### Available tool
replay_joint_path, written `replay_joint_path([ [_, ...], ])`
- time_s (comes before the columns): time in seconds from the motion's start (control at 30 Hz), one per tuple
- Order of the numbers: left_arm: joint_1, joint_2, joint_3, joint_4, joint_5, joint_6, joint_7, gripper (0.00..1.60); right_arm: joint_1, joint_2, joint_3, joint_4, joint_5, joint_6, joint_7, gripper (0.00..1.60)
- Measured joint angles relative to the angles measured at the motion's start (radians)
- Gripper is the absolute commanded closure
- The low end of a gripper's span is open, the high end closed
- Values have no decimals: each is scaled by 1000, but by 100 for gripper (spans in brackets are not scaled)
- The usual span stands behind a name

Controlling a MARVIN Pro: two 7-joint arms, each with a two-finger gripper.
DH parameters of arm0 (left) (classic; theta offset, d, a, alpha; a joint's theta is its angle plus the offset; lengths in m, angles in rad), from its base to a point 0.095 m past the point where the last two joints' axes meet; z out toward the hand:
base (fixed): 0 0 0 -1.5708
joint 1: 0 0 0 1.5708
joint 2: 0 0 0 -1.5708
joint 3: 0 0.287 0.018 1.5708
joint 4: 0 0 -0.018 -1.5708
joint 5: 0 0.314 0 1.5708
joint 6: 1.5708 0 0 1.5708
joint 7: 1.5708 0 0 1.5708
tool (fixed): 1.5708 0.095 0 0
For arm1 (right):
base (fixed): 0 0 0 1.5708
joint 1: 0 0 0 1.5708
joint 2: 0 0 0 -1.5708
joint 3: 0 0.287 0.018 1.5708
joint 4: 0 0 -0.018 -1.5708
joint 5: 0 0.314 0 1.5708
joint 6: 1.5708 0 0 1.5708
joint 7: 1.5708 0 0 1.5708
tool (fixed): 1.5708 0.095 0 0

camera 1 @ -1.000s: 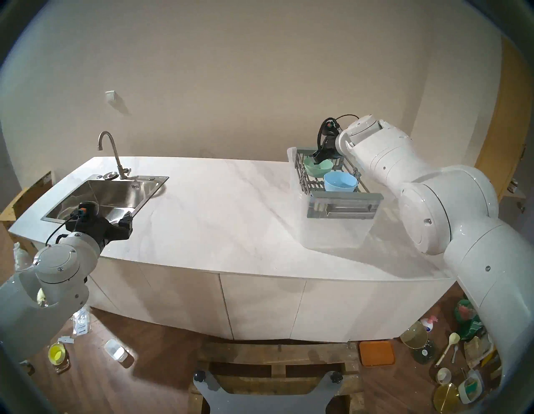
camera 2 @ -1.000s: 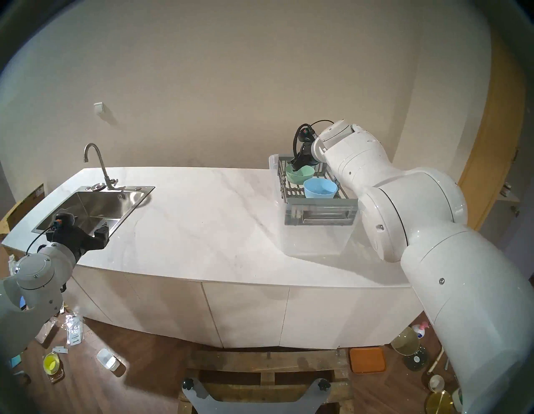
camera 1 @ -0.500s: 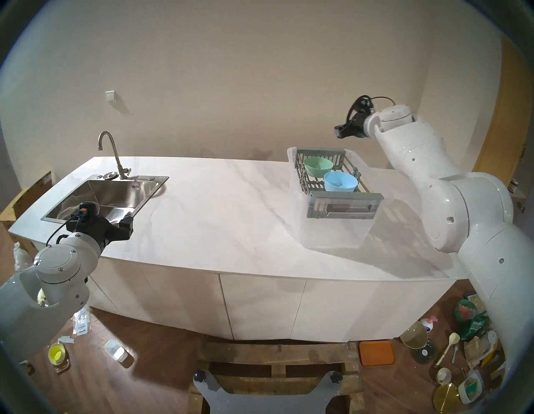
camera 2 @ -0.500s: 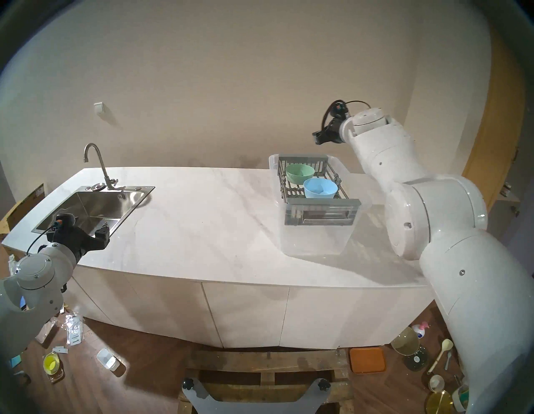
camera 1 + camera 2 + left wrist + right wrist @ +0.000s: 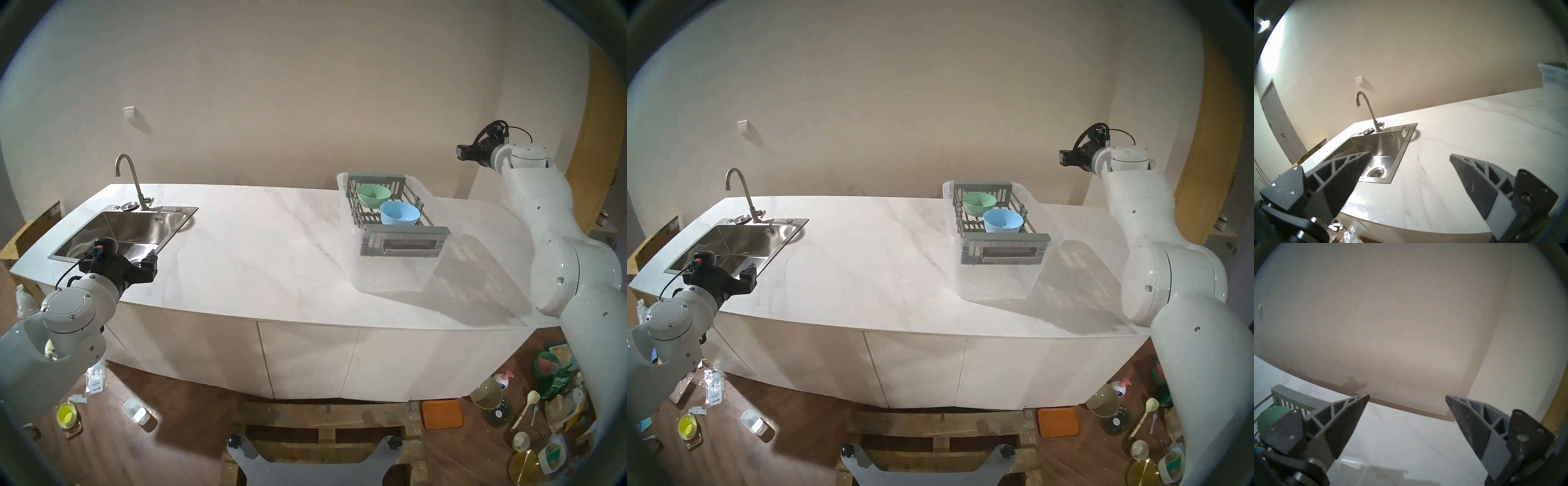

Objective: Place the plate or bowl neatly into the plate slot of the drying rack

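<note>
Two bowls sit upright in the drying rack (image 5: pixel 397 210): the green bowl (image 5: pixel 374 195) at its far end, the blue bowl (image 5: pixel 399 213) just nearer me, both on the plate slot (image 5: pixel 364 217). I judge the placing done. My right end effector (image 5: pixel 461 153) hangs released, up and right of the rack, well clear. My left end effector (image 5: pixel 1407 158), also released and empty, is far left of the rack. Surface (image 5: pixel 264 244) left of the rack lies bare.
</note>
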Motion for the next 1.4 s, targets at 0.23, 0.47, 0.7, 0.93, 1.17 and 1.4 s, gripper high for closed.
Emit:
replay_joint_path([
  [0.23, -3, 1, 4, 2, 0, 0, 0, 0, -142, -18, 84, -236, 19, -11, 12, 0],
  [0.47, -7, 1, 6, 3, 0, 0, 1, 0, -256, -40, 157, -437, 38, -10, 7, 0],
  [0.7, -9, 1, 6, 3, 0, 0, 3, 0, -374, -74, 244, -656, 44, -4, -19, 0],
  [0.93, -9, 1, 5, 2, 0, 0, 4, 0, -492, -176, 340, -880, 36, 25, -53, 0],
  [1.17, -7, 0, 1, 0, 1, 0, 4, 0, -621, -322, 396, -1113, -37, 111, -123, 0],
  [1.4, 2, -3, -12, -3, 3, 0, 1, 0, -738, -409, 392, -1309, -146, 308, -170, 0],
])
